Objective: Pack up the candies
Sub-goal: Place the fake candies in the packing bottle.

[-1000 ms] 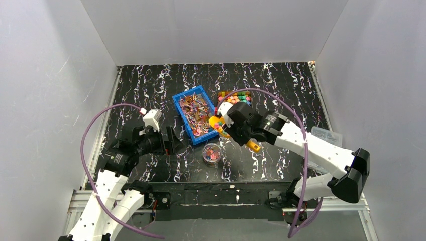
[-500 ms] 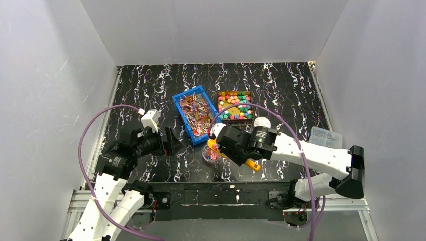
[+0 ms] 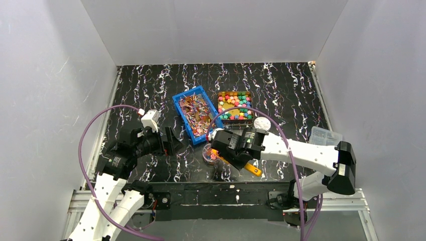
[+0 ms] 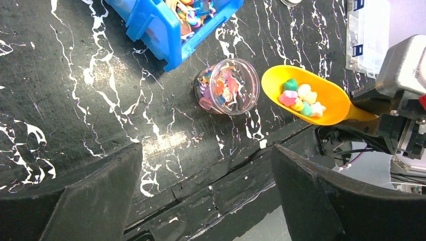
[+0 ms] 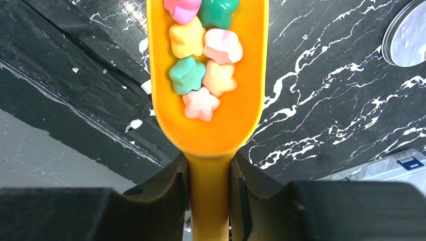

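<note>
right tool is clamped on the handle of a yellow plastic scoop, which carries a few pastel star-shaped candies just beside a small clear round jar on the black marbled surface. left tool gapes wide, holding nothing.

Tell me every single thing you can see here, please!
scoop: one, yellow, next to the jar
candies: a handful, pink, yellow, green, in the scoop
jar: one, clear, near the bin, colourful bits inside
bin: one, blue, mid-table, full of colourful pieces
tray: one, many mixed-colour candies, right of the bin
lid: one, white, in front of the tray
box: one, clear, right edge
table: black, white streaks
left gripper: open, empty
right gripper: shut on the scoop's handle
</note>
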Robot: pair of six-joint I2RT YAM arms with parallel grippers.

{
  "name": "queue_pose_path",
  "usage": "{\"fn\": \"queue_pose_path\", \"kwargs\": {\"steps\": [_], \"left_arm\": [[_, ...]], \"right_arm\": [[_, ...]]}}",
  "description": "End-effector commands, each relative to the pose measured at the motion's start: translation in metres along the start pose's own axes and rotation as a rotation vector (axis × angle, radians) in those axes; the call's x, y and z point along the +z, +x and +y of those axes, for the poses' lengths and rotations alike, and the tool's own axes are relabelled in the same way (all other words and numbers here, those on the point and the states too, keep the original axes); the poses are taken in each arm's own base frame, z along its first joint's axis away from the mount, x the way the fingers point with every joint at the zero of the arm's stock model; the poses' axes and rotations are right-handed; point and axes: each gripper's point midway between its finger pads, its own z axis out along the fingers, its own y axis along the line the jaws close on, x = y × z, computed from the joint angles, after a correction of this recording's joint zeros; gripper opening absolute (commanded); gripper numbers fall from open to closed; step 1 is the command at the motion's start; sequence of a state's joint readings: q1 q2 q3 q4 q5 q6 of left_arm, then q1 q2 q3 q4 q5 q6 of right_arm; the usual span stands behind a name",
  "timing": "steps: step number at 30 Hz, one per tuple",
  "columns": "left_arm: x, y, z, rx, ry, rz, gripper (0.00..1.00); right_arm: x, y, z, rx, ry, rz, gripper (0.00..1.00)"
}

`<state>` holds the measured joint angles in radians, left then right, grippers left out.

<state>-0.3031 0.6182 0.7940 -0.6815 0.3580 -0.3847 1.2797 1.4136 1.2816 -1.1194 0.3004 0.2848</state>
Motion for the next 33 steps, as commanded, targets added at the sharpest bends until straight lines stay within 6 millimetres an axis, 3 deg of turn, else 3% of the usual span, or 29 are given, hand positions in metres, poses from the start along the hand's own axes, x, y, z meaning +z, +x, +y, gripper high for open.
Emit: {"fn": "queue_pose_path", "kwargs": {"steps": [1, 14, 25, 33], "left_arm": [[-0.001, 0.001, -0.001, 0.012, 0.005, 0.003, 0.98], [-0.002, 0.0, -0.001, 0.013, 0.003, -0.001, 0.98], [-0.002, 0.001, -0.002, 0.014, 0.009, 0.0, 0.98], [-0.003, 0.001, -0.002, 0.016, 0.011, -0.005, 0.98]], "right_arm": [[-0.007, -0.012, 0.006, 0.017, -0.014, -0.005, 0.01], [-0.001, -0.012, 0.004, 0.015, 0.004, 0.105, 0.01], [0.005, -0.003, -0.003, 0.036, -0.023, 0.333, 0.01], [0.008, -0.005, -0.001, 0.049, -0.041, 0.366, 0.01]]}}
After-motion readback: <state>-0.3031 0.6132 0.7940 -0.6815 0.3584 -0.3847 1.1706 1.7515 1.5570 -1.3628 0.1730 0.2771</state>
